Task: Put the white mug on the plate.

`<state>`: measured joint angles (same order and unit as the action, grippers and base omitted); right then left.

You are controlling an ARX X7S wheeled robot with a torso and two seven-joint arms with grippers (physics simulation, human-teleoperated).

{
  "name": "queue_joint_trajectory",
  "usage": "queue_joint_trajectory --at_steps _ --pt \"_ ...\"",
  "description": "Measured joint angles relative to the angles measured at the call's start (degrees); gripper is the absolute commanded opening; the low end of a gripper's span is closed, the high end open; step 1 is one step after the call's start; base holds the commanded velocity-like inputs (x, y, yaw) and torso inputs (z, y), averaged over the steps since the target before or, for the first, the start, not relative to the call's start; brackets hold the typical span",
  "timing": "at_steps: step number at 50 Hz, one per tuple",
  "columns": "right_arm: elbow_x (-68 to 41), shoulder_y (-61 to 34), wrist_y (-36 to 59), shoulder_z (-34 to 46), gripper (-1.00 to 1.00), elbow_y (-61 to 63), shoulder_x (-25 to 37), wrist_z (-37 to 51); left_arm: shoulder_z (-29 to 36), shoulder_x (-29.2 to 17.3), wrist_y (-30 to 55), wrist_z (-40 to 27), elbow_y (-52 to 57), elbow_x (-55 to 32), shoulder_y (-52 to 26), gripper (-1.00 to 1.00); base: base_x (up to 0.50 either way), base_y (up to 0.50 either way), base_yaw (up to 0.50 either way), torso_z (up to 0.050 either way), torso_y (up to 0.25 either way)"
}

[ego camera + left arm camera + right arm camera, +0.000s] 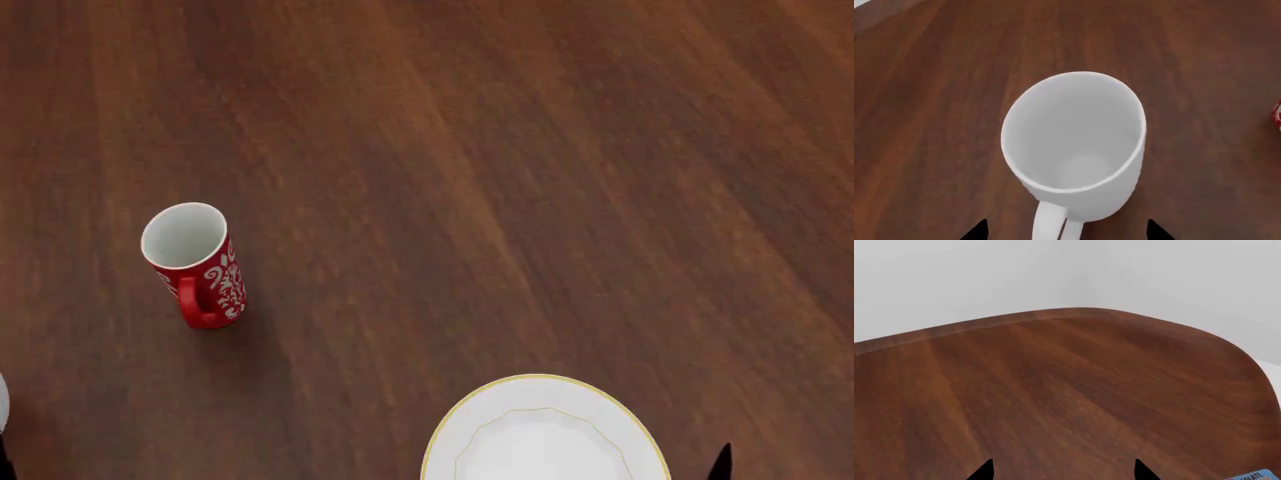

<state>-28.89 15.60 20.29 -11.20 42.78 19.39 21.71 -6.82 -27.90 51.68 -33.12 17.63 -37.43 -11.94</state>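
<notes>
The white mug stands upright on the brown wooden table, seen from above in the left wrist view, with its loop handle pointing toward the gripper. My left gripper is open; its two dark fingertips stand wide apart on either side of the handle, not touching it. In the head view only a white sliver shows at the left edge. The plate, white with a thin gold rim, lies at the near edge of the head view. My right gripper is open and empty over bare table; one fingertip shows beside the plate.
A red mug with white swirls stands upright left of centre, handle toward me; its edge also shows in the left wrist view. The table's rounded far edge shows in the right wrist view, with a blue label near it.
</notes>
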Motion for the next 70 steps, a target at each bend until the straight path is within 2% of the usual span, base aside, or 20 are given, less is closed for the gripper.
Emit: queue_joint_trajectory --at_steps 39,40,53,70 --pt "-0.3 0.0 0.3 0.7 1.00 0.7 0.8 1.0 1.5 0.4 -4.4 4.8 -10.6 1.2 -1.5 1.00 0.00 0.00 0.00 0.000 0.000" --pt "-0.3 0.1 0.2 0.7 1.00 0.7 0.8 1.0 1.6 0.4 -4.5 4.8 -10.8 1.2 -1.6 -1.00 0.00 0.00 0.00 0.000 0.000" --pt "-0.4 0.6 -0.8 0.5 1.00 0.2 0.9 0.8 2.3 0.1 -4.0 3.5 -10.8 4.2 -1.7 -1.00 0.00 0.00 0.00 0.000 0.000" --pt "-0.6 1.2 -1.2 0.3 1.00 0.3 1.1 1.2 3.3 0.1 -0.8 2.6 -4.7 0.5 -2.9 -1.00 0.00 0.00 0.00 0.000 0.000"
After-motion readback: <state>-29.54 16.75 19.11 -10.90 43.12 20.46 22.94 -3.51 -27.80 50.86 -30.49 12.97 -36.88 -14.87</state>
